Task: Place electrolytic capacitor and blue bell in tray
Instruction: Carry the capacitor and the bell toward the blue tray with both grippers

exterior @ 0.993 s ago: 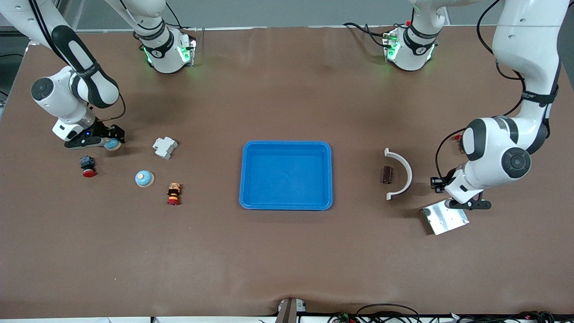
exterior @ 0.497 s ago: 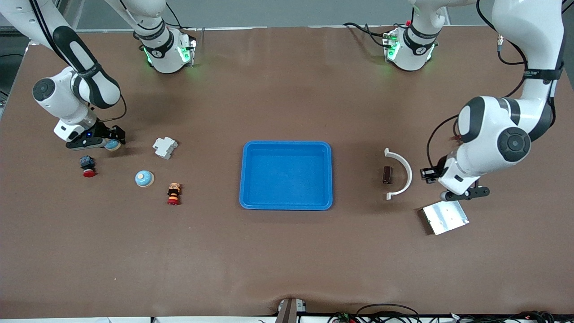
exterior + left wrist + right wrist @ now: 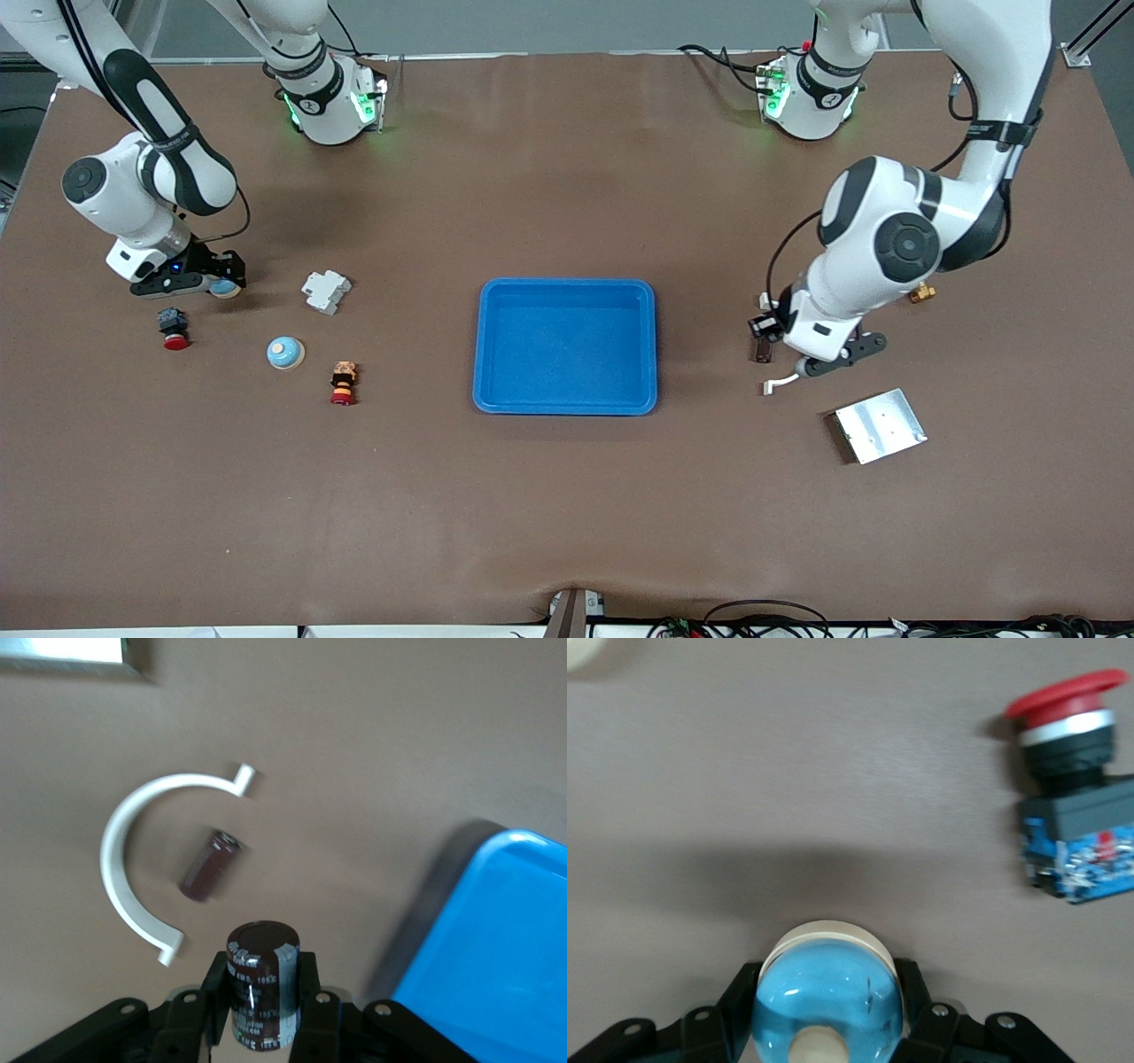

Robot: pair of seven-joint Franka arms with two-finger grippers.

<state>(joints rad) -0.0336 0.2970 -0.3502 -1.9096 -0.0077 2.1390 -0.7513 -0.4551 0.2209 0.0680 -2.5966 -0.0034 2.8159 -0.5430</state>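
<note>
We see the blue tray [image 3: 567, 346] sitting in the middle of the counter [image 3: 567, 514] with nothing in it; its floor is bare blue plastic from rim to rim.

Our left claw [image 3: 261, 992] is clamped on an electrolytic capacitor [image 3: 260, 983], a dark brown can with grey markings, held between the two pads. In the front view this claw [image 3: 819, 363] hangs over the white curved bracket [image 3: 780, 383], just beside the tray on the side of the left arm's end of the counter. Below the claw, inside the bracket's arc, lies a second small brown cylinder [image 3: 210, 865] on its side. The silver metal plate [image 3: 879, 425] lies near the claw, nearer to the front camera.

Our right claw [image 3: 828, 1014] is closed on a blue bell [image 3: 828, 1001], a glossy blue dome on a cream rim. In the front view this claw [image 3: 220, 285] is low at the counter, well apart from the tray, toward the right arm's end. Near it lies a red emergency-stop button [image 3: 173, 328]. A second blue bell [image 3: 285, 353], a white breaker-like block [image 3: 325, 290] and a small red-and-orange push button [image 3: 343, 383] lie between this claw and the tray.
</note>
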